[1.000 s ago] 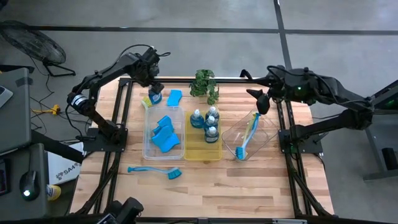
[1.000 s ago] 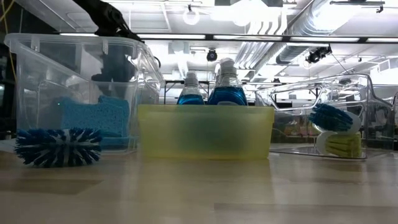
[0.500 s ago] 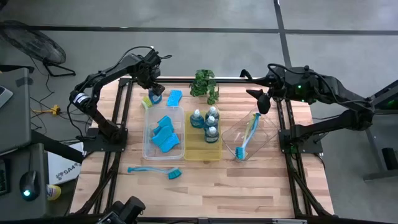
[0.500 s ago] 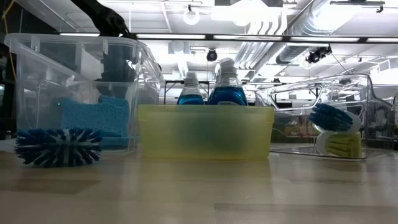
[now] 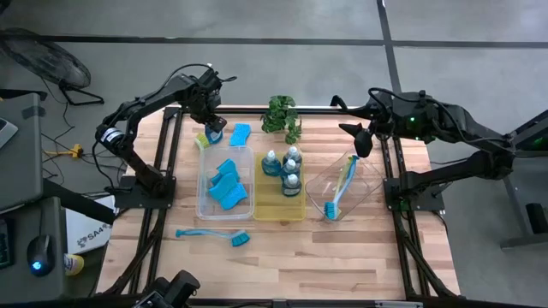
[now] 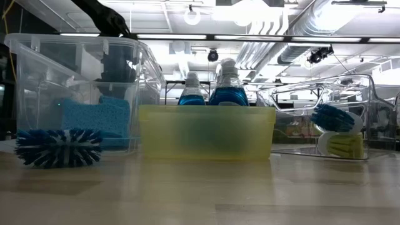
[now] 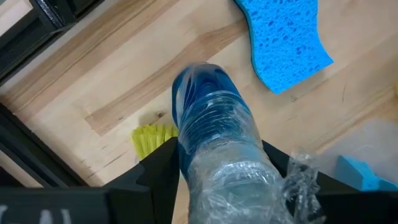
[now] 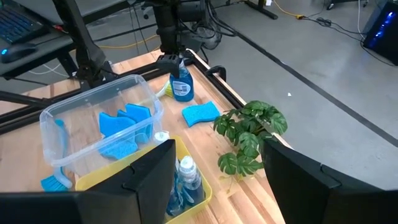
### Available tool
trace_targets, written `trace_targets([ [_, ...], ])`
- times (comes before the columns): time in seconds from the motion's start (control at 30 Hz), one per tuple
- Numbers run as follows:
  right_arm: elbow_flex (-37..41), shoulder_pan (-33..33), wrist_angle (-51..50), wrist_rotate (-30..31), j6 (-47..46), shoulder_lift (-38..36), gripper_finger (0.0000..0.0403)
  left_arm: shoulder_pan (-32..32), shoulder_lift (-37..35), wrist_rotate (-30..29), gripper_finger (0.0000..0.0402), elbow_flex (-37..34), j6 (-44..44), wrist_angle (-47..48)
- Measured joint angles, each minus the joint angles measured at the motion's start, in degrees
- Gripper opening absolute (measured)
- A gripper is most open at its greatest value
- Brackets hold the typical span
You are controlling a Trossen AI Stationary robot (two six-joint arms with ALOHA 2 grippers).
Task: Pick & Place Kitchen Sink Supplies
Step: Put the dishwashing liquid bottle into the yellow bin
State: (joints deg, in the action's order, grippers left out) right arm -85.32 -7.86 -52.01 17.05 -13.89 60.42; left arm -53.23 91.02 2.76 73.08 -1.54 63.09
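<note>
A small clear bottle of blue dish soap (image 8: 181,88) stands upright on the table's far left part, with my left gripper (image 5: 212,128) shut on it from above. Beside it lie a wavy blue sponge (image 5: 241,133) and the yellow-green bristles of a brush (image 7: 151,138). The gripper hides the bottle's cap. My right gripper (image 5: 363,144) hangs open in the air over the table's far right, with nothing between its fingers (image 8: 155,180). My left gripper pinches the bottle's clear upper part (image 7: 217,163) between its two fingers, one on each side. The fingers come from above and point down. The bottle stays upright with its blue bottom (image 8: 181,97) on the table.
A clear tray (image 5: 205,201) holds several blue sponges. A yellow tray (image 5: 259,210) holds four soap bottles. A tilted clear tray (image 5: 318,181) at the right holds a blue brush. Another blue brush (image 5: 214,233) lies near the front. A potted plant (image 5: 282,115) stands at the far edge.
In the low view, through the clear tray, my left gripper's fingers have drawn closer together around the bottle. The bottle has stayed standing in its place.
</note>
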Motion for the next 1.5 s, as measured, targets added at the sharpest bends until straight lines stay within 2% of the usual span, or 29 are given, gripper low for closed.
trace_targets([
  [0.8,0.0,0.0,-0.02,-1.59,0.44,0.0,0.0232,0.0,-0.11,-0.46,0.0163,0.52,0.0,0.4],
  [1.07,0.0,0.02,-0.02,-2.66,0.44,0.0,0.0232,-0.02,-0.11,-0.54,0.0163,7.57,1.44,3.88],
  [1.5,0.0,0.02,-0.02,-3.79,1.49,0.0,0.0232,0.57,-0.15,6.2,0.0163,21.42,4.99,11.43],
])
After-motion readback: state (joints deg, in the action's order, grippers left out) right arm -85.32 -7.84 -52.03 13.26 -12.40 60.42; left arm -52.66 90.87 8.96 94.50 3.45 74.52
